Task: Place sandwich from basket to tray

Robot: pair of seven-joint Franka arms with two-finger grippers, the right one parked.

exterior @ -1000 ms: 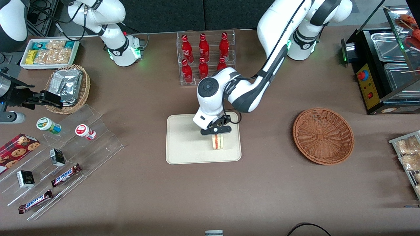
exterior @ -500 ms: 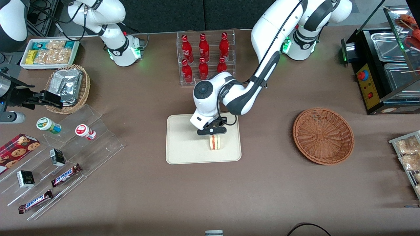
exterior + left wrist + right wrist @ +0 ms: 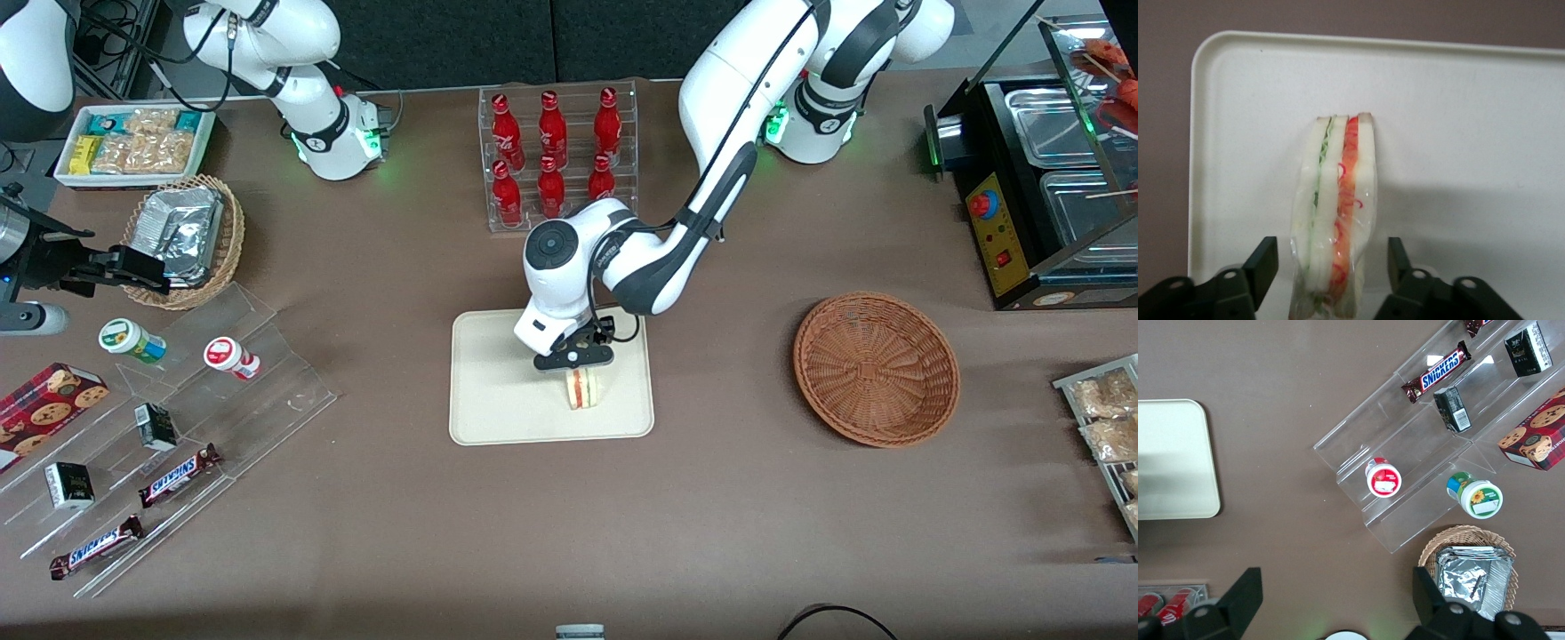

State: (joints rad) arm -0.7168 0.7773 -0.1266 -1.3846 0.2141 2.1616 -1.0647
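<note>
**Sandwich standing on the tray, fingers spread either side of it**

The sandwich [image 3: 584, 389] is down on the cream tray [image 3: 498, 400], standing on edge in its clear wrap, with the layered cut side up toward the wrist camera: white bread, a green streak, a red-orange band [image 3: 1333, 220]. It sits in the part of the tray toward the working arm's end, on the half nearer the front camera.

The left arm's gripper [image 3: 574, 357] hangs directly over it. From the wrist camera its two black fingers [image 3: 1261, 263] stand apart, one on each side of the sandwich, with a strip of bare tray [image 3: 1471, 133] visible between each fingertip and the wrap. So the jaws are spread wider than the wedge and have hold of nothing.

The wide reddish-brown wicker basket [image 3: 876, 369] lies well apart from the tray, toward the working arm's end of the table, with nothing in it. Farther from the front camera than the tray stands a clear rack of red bottles [image 3: 553, 151]. Toward the parked arm's end there is a clear stepped display [image 3: 204, 382] with Snickers bars [image 3: 180, 474] and small tubs, plus a smaller tan basket holding foil [image 3: 182, 238].
</note>
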